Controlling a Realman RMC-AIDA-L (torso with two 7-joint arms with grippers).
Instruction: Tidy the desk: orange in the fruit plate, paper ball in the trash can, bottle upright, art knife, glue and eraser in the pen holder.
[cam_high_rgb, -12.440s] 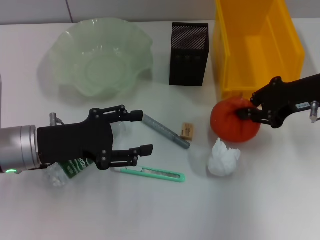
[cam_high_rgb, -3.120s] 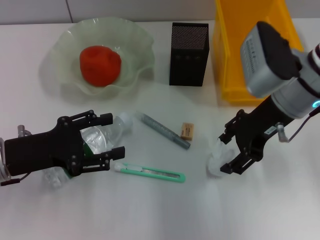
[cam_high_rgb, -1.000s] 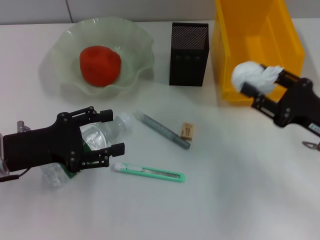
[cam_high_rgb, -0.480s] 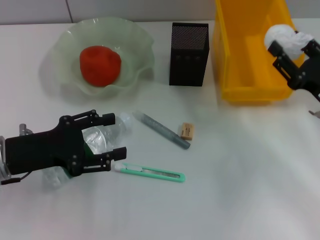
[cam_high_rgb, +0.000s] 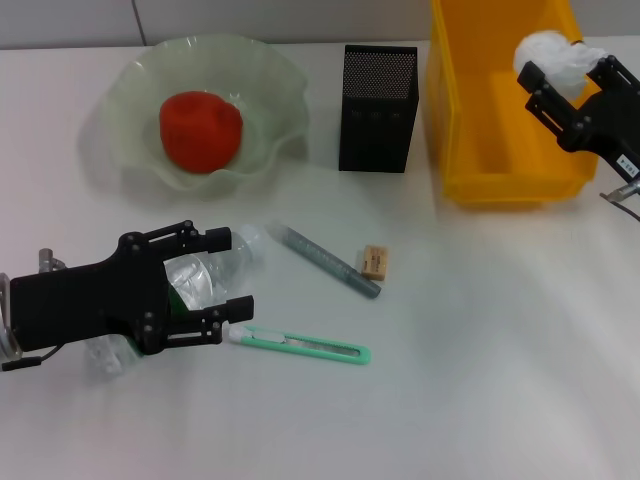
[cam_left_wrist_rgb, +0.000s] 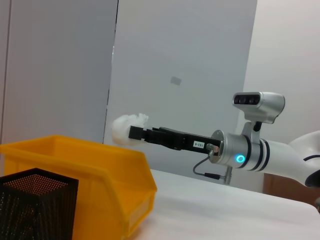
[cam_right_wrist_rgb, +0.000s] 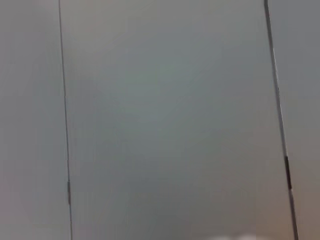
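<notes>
orange (cam_high_rgb: 201, 131) in fruit plate (cam_high_rgb: 130, 85); pen holder (cam_high_rgb: 377, 108) interior unclear | right gripper (cam_high_rgb: 566, 77) clamps paper ball (cam_high_rgb: 549, 55) above trash can (cam_high_rgb: 470, 120) | left gripper (cam_high_rgb: 215, 280) spread above bottle (cam_high_rgb: 205, 277)

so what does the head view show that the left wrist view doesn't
Only the head view: the orange in the glass plate, the left gripper above the lying bottle, plus knife, glue and eraser. Only the left wrist view: the right arm's lit ring. Both: the right gripper holding the paper ball above the yellow bin, and the pen holder.

White paper ball (cam_high_rgb: 553, 58), yellow bin (cam_high_rgb: 510, 150)
</notes>
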